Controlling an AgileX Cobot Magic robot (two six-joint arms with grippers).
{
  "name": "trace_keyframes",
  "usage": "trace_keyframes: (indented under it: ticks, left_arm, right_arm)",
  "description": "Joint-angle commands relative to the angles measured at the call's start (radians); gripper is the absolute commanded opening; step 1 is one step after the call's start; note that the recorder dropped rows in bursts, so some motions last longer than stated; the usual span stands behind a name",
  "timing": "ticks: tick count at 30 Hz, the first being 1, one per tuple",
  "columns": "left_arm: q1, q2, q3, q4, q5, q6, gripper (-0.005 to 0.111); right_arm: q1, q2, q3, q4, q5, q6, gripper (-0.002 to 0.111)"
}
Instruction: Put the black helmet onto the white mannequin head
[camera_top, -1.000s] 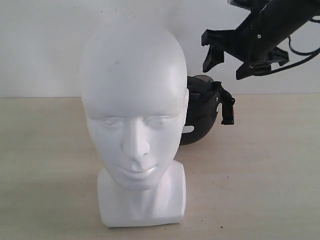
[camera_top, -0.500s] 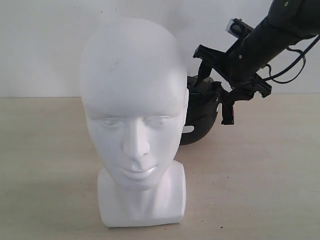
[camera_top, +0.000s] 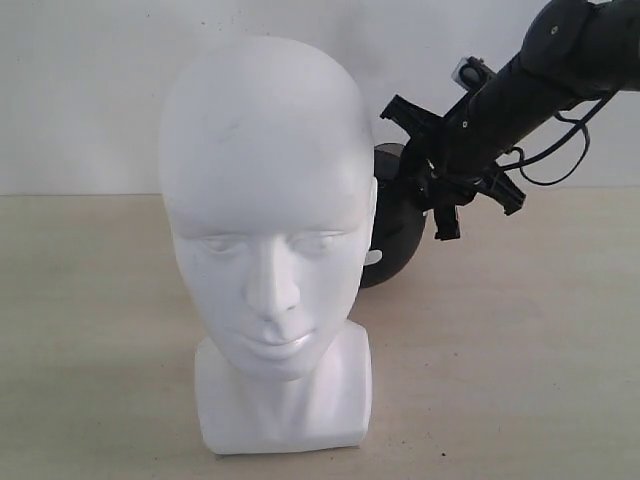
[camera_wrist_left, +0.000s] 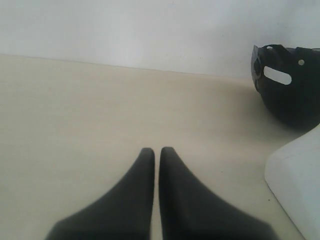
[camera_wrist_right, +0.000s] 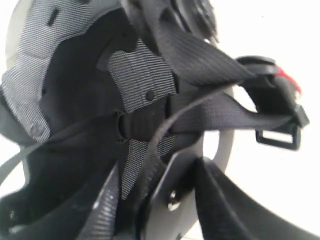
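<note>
The white mannequin head (camera_top: 265, 240) stands upright near the front of the table, and its base corner (camera_wrist_left: 295, 175) shows in the left wrist view. Behind it to the right lies the black helmet (camera_top: 397, 235), partly hidden by the head. My right gripper (camera_top: 420, 165) has reached down onto it. Up close, that gripper (camera_wrist_right: 159, 167) is open, one finger inside the padded lining and the other outside, the helmet's rim (camera_wrist_right: 175, 200) between them. Chin straps and a buckle (camera_wrist_right: 277, 135) hang across. My left gripper (camera_wrist_left: 156, 150) is shut and empty, low over the table, with the helmet (camera_wrist_left: 290, 90) far off.
The pale wooden table (camera_top: 520, 380) runs back to a plain white wall (camera_top: 90, 90). Only the head and the helmet stand on it.
My right arm has come down and leftward from above the helmet, and its fingers now straddle the helmet's rim. The head has not moved.
</note>
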Motion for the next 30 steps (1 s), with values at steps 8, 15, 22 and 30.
trace_keyframes:
  ticks: [8, 15, 22, 30]
  left_arm:
    - [0.002, -0.004, 0.004, -0.004, 0.001, -0.009, 0.004]
    - [0.002, -0.004, 0.004, -0.004, 0.001, -0.009, 0.004]
    - [0.002, -0.004, 0.004, -0.004, 0.001, -0.009, 0.004]
    - [0.002, -0.004, 0.004, -0.004, 0.001, -0.009, 0.004]
  right_arm:
    - [0.002, -0.001, -0.005, -0.186, 0.110, -0.057, 0.000]
    - [0.000, -0.013, -0.005, -0.372, 0.186, -0.037, 0.000]
    - [-0.035, -0.101, -0.005, -0.437, 0.209, -0.102, 0.000]
    - [-0.099, -0.152, -0.005, -0.451, 0.463, -0.277, 0.000]
